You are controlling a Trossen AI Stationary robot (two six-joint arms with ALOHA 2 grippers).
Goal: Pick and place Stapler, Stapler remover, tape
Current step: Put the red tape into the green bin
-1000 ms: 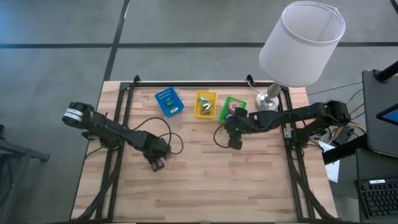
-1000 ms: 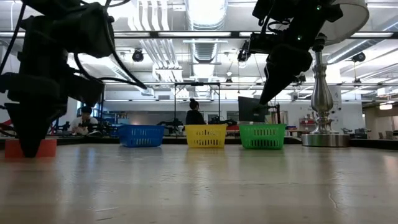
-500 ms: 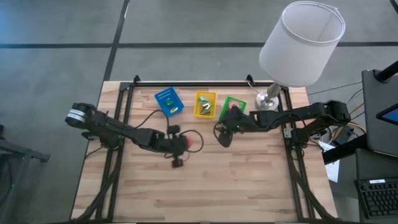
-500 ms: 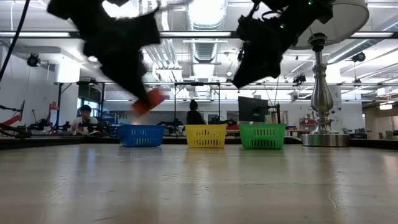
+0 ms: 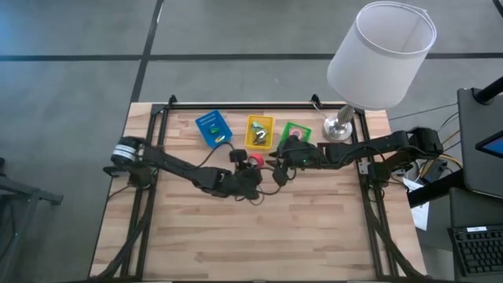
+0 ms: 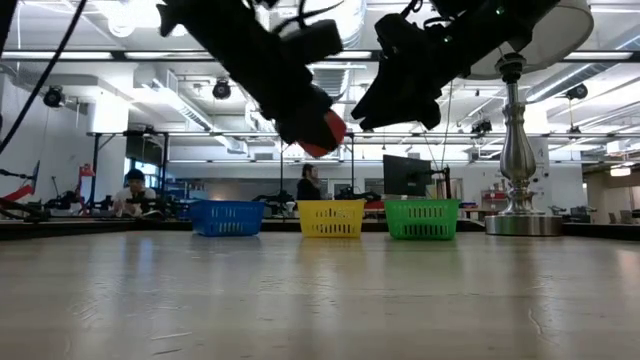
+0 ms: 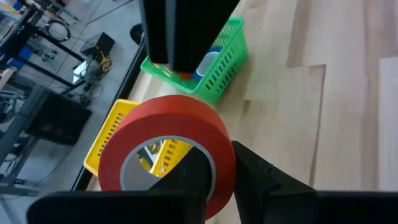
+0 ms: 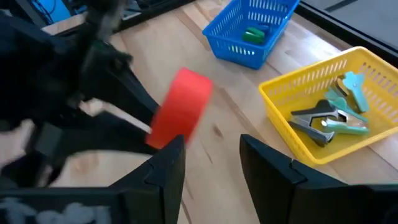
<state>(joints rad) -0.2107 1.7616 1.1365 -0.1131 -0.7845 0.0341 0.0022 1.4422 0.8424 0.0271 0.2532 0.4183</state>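
the wooden table (image 5: 314,228) holds three small bins in a row at the far side, w/ a big lamp (image 5: 377,55) beside them. blue bin (image 5: 212,128) has a green thing in it, yellow bin (image 5: 260,131) has staple removers (image 8: 329,115), green bin (image 5: 295,134) has something red and something pale blue inside, can't tell more.

step in hand, i think: carrying the tape to the right gripper. the left gripper (image 5: 250,167) is up in the air near the yellow and green bins, fingers clamped on the tape roll (image 5: 255,160), one finger through the hole. the right gripper (image 5: 280,173) hangs just beside it, fingers apart, holding nothing.

next move prob needs the left arm to bring the roll to the open right gripper, so that one can close on it and take it over. watch out, the right arm is v close and could get bumped.

the tape is a red round roll w/ a pale ring inside, much smaller than a bin.
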